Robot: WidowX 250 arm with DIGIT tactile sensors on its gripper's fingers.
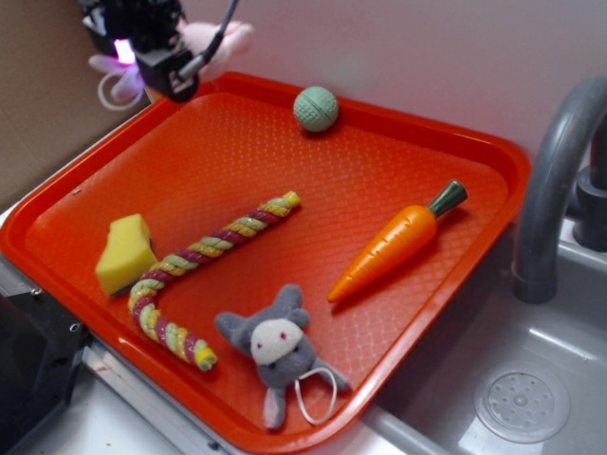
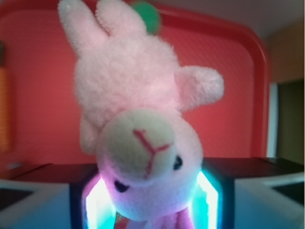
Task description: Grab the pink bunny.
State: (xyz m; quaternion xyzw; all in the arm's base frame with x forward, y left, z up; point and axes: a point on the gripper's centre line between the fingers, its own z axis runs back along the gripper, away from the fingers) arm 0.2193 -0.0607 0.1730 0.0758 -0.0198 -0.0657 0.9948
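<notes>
The pink bunny fills the wrist view, its head squeezed between the two glowing fingers of my gripper, which is shut on it. Its body and limbs stick out beyond the fingertips over the red tray. In the exterior view my gripper hangs high above the tray's back left corner. The pink bunny pokes out on both sides of it, and a thin white string loop dangles on the left.
On the red tray lie a grey plush bunny, a striped rope toy, a yellow sponge, a toy carrot and a green ball. A grey faucet and a sink are at the right.
</notes>
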